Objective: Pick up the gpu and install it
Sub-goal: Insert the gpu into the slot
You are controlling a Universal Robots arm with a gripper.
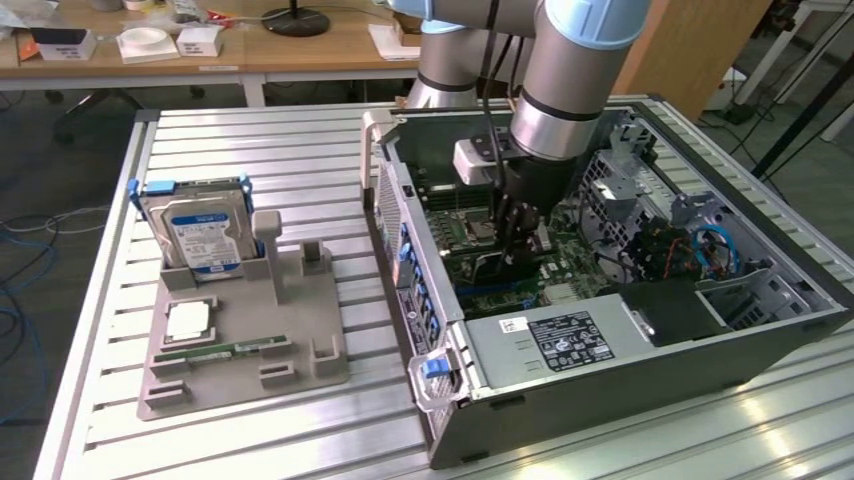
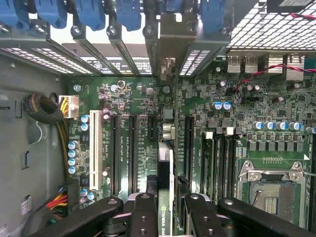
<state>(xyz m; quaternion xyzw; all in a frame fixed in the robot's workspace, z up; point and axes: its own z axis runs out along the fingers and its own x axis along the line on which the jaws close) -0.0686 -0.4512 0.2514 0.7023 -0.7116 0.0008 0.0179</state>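
The gripper [image 1: 518, 243] reaches down inside the open computer case [image 1: 747, 345], its black fingers [image 2: 143, 217] closed on the gpu [image 2: 171, 168], which they hold on edge between them. In the wrist view the thin card runs straight away from the fingers over the green motherboard [image 2: 237, 98], and its far end meets the silvery bracket [image 2: 170, 47] at the case's rear slot openings, beneath a row of blue retainer clips [image 2: 94, 12]. The card stands between two long dark expansion slots [image 2: 132, 153], with a white slot [image 2: 94, 148] further off to one side and the empty processor socket [image 2: 270, 190] to the other. Whether the card's lower edge is seated in a slot cannot be told.

In the exterior view the case walls stand close around the arm. On the exterior view's left, well apart from the case, a grey holder [image 1: 300, 355] on the slatted table [image 1: 267, 150] carries a hard drive [image 1: 203, 238] upright and a green memory stick [image 1: 220, 351] standing on its long edge.
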